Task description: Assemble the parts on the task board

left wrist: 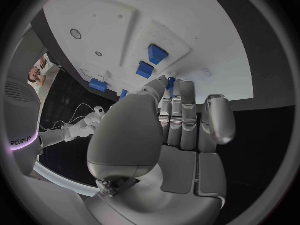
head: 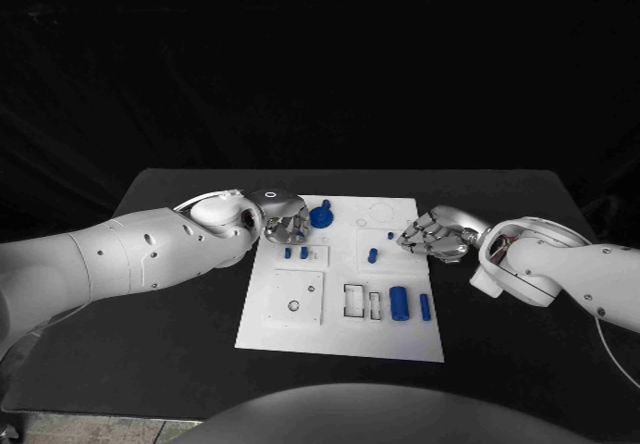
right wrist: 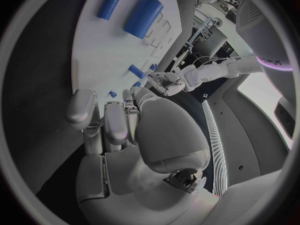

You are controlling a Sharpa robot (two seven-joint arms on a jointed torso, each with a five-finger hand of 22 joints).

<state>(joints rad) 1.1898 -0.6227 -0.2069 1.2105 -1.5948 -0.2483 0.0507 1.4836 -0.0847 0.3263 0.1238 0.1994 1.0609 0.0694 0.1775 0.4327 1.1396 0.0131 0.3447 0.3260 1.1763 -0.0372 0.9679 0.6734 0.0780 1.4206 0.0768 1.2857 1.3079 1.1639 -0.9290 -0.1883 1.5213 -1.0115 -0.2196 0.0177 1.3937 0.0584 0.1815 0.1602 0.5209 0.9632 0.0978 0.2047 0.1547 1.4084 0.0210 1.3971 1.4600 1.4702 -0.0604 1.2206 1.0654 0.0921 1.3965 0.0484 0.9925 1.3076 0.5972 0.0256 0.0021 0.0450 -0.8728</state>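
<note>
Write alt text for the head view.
Two white arms reach over a white board on a black table; the left robot hand is at a blue part near the board's far edge, the right robot hand at its right edge. More blue parts, including a cylinder, lie on the board.

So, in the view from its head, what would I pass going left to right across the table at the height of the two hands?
Left arm → left hand → round blue part on the task board → small blue peg → right hand → right arm.
</note>
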